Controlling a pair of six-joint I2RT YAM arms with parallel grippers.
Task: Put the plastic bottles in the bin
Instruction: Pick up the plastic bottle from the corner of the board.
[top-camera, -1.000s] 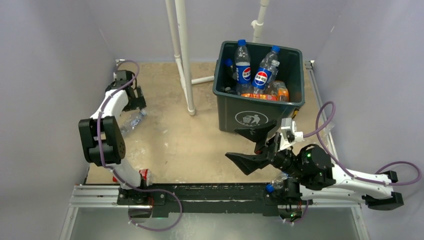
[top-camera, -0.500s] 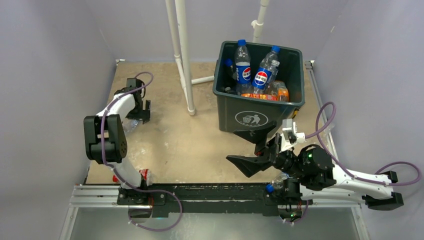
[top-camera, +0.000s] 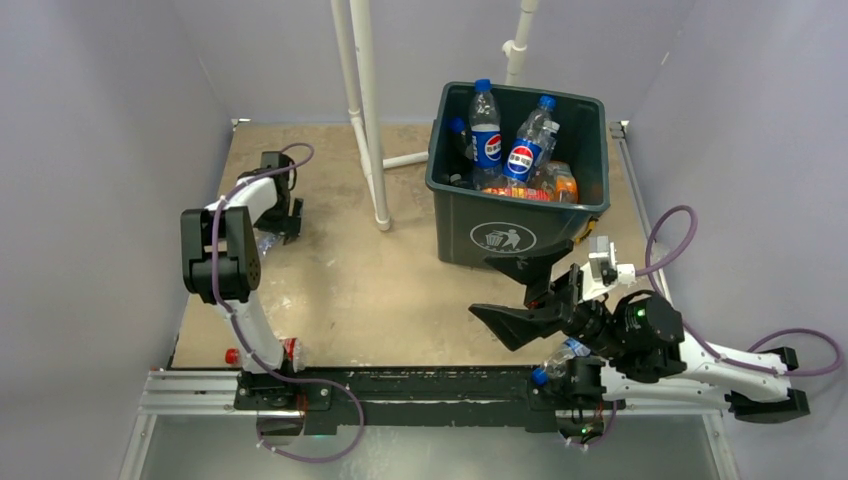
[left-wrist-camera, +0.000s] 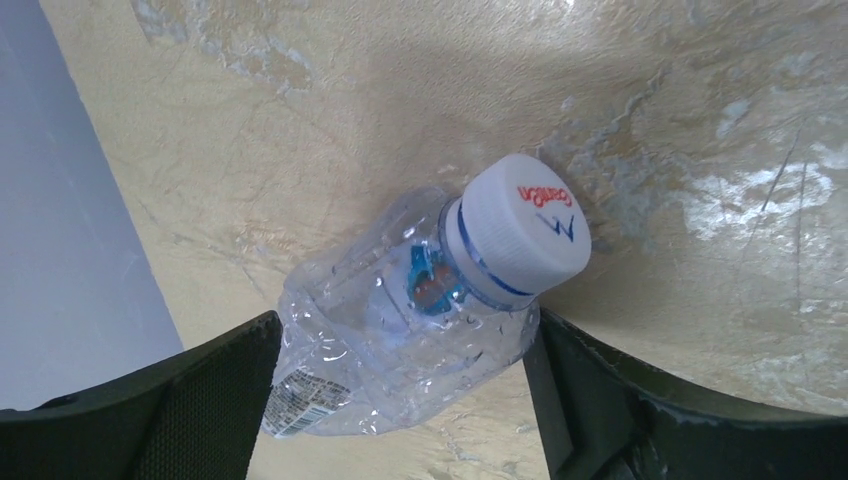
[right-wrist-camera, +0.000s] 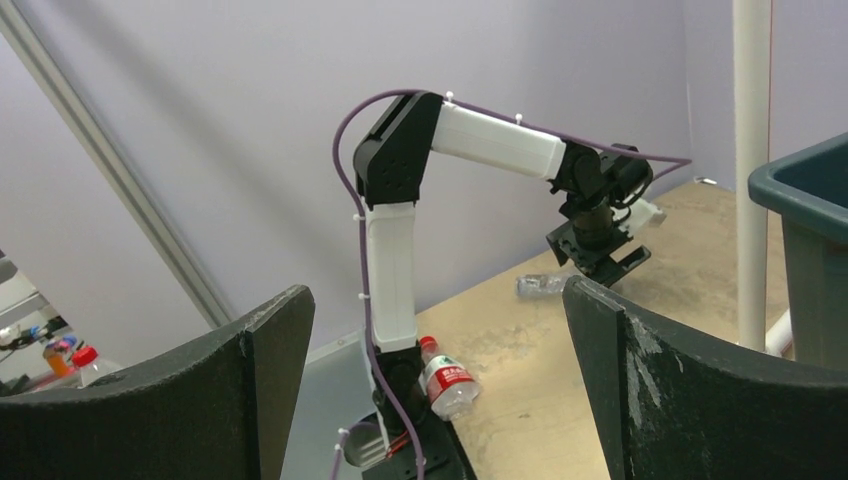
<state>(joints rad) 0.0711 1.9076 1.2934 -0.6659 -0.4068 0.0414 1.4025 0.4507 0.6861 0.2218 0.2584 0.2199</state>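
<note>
Pick-up in hand: left gripper (left-wrist-camera: 400, 335) spread astride a crushed white-capped bottle (left-wrist-camera: 430, 290) lying on the table (left-wrist-camera: 650, 120), well apart from the bin (top-camera: 520, 230); next it must pinch, lift and carry across; right gripper (top-camera: 480, 287) spread, empty

- Left arm (top-camera: 245, 195): white links, black joint blocks.
- Right arm (top-camera: 655, 335): same white-and-black build, small red light, broad black tapered jaws.
- Purple cable (top-camera: 684, 208) along each arm.

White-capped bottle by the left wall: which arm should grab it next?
Left. The left gripper sits over the white-capped bottle, one finger on each side, open. The right gripper hangs open by the bin, far from it.
</note>
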